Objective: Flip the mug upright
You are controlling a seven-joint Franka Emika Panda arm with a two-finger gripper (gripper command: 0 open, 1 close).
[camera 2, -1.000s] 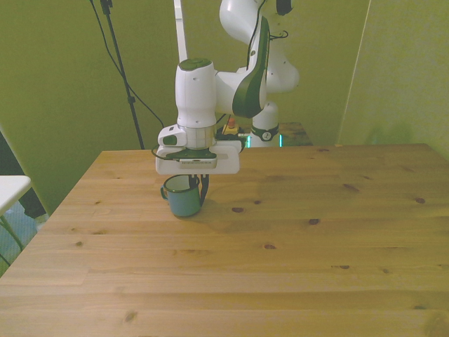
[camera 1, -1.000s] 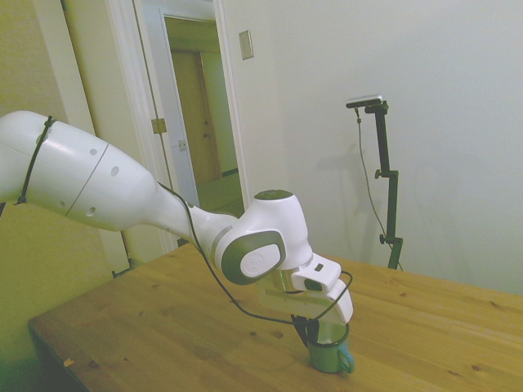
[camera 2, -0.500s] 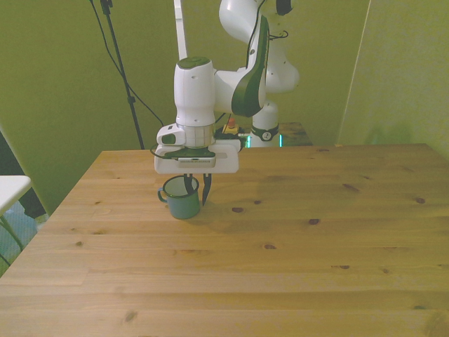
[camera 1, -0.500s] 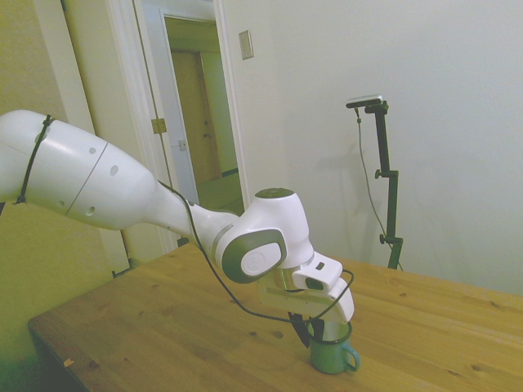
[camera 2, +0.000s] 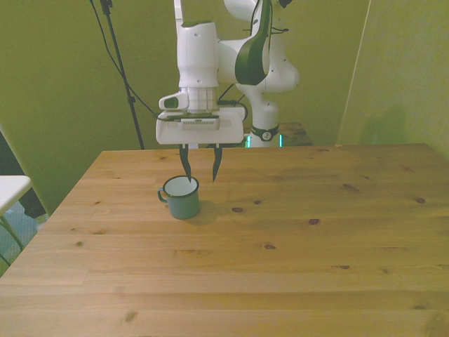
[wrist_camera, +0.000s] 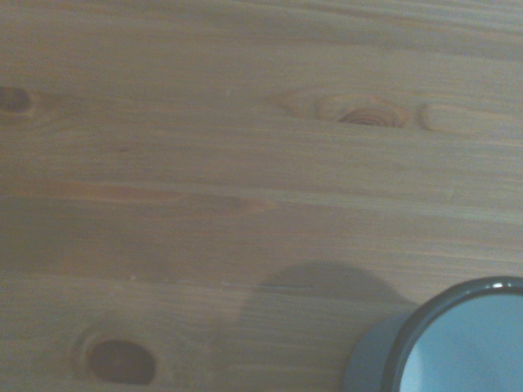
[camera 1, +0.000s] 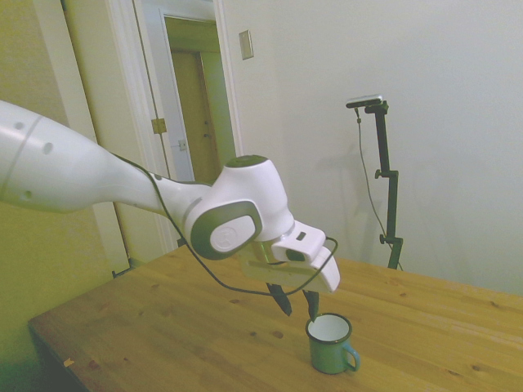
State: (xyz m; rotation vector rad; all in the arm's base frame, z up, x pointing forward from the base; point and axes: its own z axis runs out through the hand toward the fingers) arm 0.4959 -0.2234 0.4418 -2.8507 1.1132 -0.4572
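Note:
The teal-green mug (camera 1: 331,345) (camera 2: 182,196) stands upright on the wooden table (camera 2: 280,253), white inside showing, its small handle toward the front view's left. My gripper (camera 1: 296,304) (camera 2: 199,167) hangs open just above the mug's rim, apart from it, with nothing between its dark fingers. One fingertip (camera 2: 187,170) is over the mug's opening, the other is to its side toward the front view's right. The wrist view catches only part of the mug's rim and white inside (wrist_camera: 466,343) over bare wood.
The table runs on past the bottom of the front view. A white object (camera 2: 10,189) sits off the table at the front view's left. An open doorway (camera 1: 200,106) lies behind the arm in the side view.
The gripper opened, letting go of the mug, and rose straight up off it. The mug stays upright where it was set.

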